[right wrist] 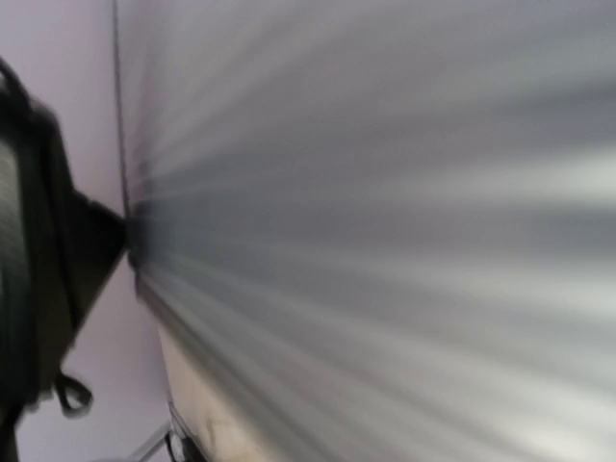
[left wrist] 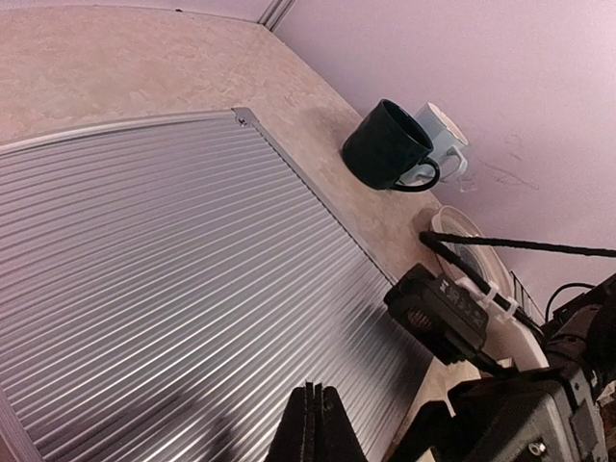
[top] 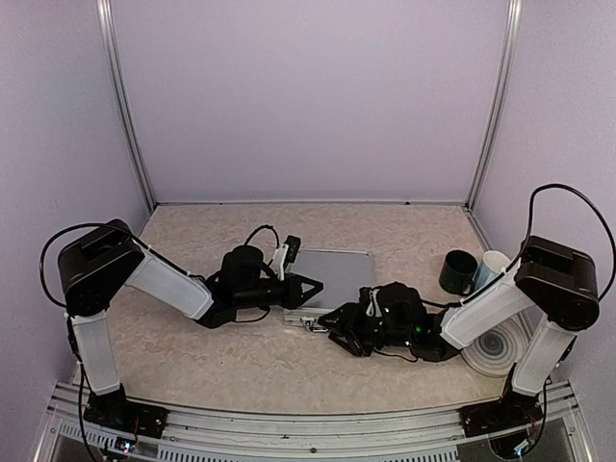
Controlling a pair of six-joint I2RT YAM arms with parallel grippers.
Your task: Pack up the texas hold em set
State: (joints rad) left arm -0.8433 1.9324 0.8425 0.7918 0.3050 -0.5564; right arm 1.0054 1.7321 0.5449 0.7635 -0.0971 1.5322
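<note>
Plainly, silver case (top: 332,274) sits on beige table (top: 221,356), lilac walls (top: 308,96) — left hand (left wrist: 310,404) clenched; right hand (top: 327,322) partly open.

Case (top: 332,274) mid-table; mugs (top: 460,271) right of it; coaster (top: 496,351) seemingly nearer, rightmost.

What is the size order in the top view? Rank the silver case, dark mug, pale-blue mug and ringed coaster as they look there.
1. silver case
2. ringed coaster, though partly hidden
3. dark mug and pale-blue mug: they look alike, and the pale one is partly hidden, so they are left unranked.
</note>
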